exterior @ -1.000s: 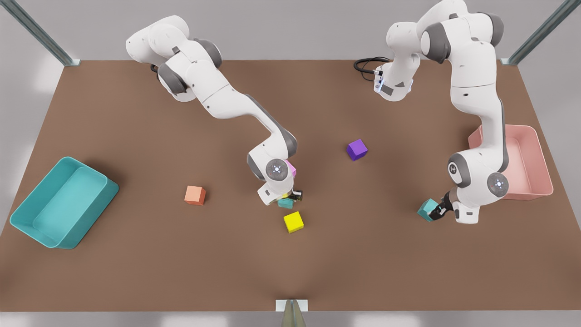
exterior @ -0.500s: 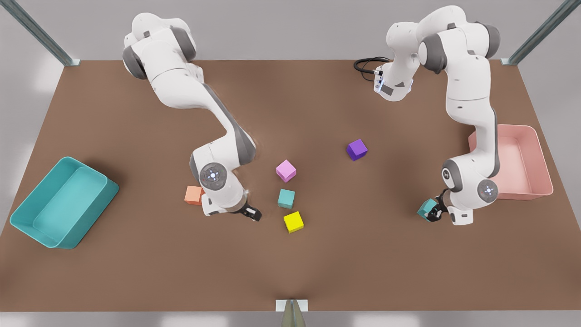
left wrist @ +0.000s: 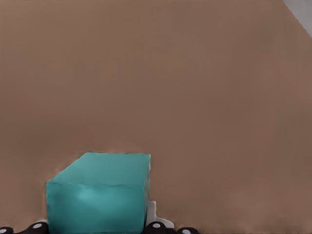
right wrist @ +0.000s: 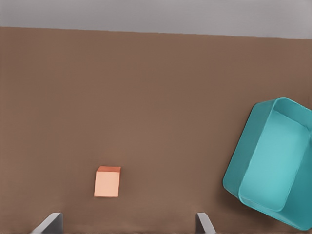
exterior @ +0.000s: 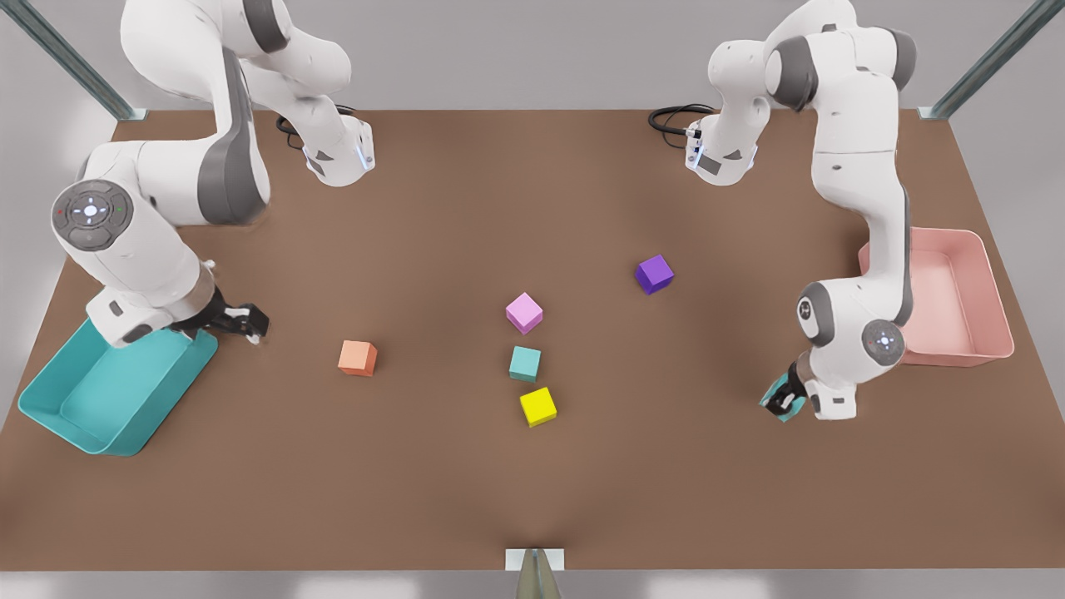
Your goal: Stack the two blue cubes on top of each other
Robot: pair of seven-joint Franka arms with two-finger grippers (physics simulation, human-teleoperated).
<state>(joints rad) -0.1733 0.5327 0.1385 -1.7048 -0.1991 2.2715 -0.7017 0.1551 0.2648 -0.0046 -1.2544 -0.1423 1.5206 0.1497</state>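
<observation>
One blue cube (exterior: 525, 363) rests on the brown table in the middle, between a pink cube (exterior: 523, 313) and a yellow cube (exterior: 538, 406). At the front view's right, the other blue cube (exterior: 775, 406) is gripped by my left gripper (exterior: 784, 399), which is shut on it. The left wrist view has this cube (left wrist: 97, 192) close up between the fingers. My right gripper (exterior: 241, 320) hangs open and holds nothing at the front view's left, beside the teal tray (exterior: 100, 408) and far from both blue cubes. Its fingertips (right wrist: 51, 223) stand wide apart.
An orange cube (exterior: 358, 358) lies between the right gripper and the middle cubes, and it appears in the right wrist view (right wrist: 107, 182) with the teal tray (right wrist: 273, 161). A purple cube (exterior: 655, 274) sits farther back. A pink tray (exterior: 990, 333) stands behind the left arm.
The right arm has drawn back from the middle blue cube to the front view's left, ending by the teal tray. The left gripper has shifted slightly toward the table's front with its cube.
</observation>
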